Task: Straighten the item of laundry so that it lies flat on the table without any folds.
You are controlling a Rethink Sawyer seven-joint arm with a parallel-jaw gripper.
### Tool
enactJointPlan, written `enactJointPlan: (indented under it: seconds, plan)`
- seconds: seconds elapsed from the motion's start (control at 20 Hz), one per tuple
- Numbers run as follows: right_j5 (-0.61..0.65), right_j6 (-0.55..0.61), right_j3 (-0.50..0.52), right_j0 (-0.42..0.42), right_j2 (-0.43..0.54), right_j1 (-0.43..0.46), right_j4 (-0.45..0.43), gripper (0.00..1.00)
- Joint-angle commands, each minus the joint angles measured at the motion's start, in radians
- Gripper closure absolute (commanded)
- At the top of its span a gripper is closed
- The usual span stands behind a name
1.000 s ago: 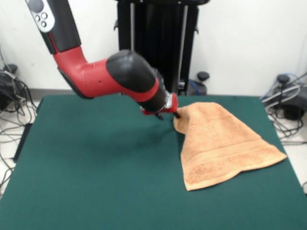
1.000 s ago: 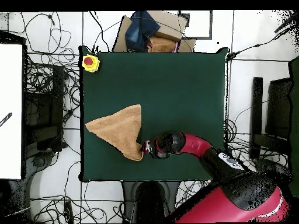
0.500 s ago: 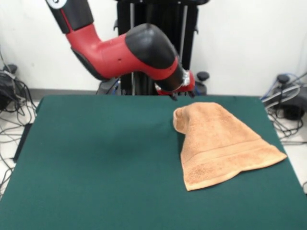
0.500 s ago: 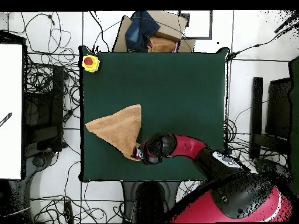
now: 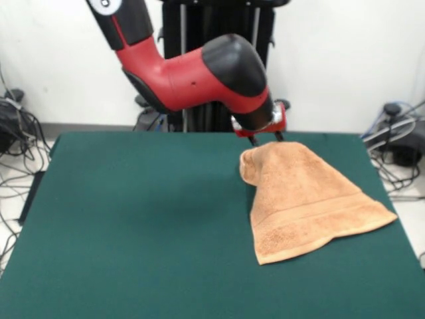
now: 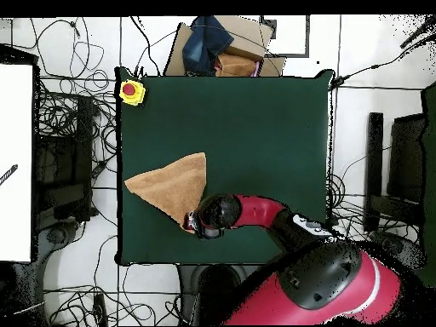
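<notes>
towel (image 5: 303, 199): folded into a rough triangle, on the table (image 5: 133, 226) near the robot's side.
handling: likely soft, light, limp; best pinched at a free corner.
gripper (image 5: 264, 137): just above the bunched tip, fingers wide open, holding nothing.

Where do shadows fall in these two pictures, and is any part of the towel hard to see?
Front view: a soft dark shadow lies on the table left of the towel, whose folds and band stripe show clearly. Overhead view: light is even; the gripper covers the towel's pointed end, and its weave is not readable.
</notes>
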Motion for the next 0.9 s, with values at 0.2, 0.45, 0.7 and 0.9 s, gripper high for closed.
enactJointPlan:
  seconds: [0.2,0.45,0.7,0.9]
  plan:
    - [-0.142,0.146,-0.125,0.072,-0.109,0.059,0.008,0.0]
    - [-0.119,0.125,-0.119,0.073,-0.114,0.039,0.031,0.0]
    - [-0.112,0.121,-0.107,0.071,-0.115,0.029,0.039,0.0]
    - [-0.099,0.117,-0.089,0.066,-0.113,0.009,0.048,0.0]
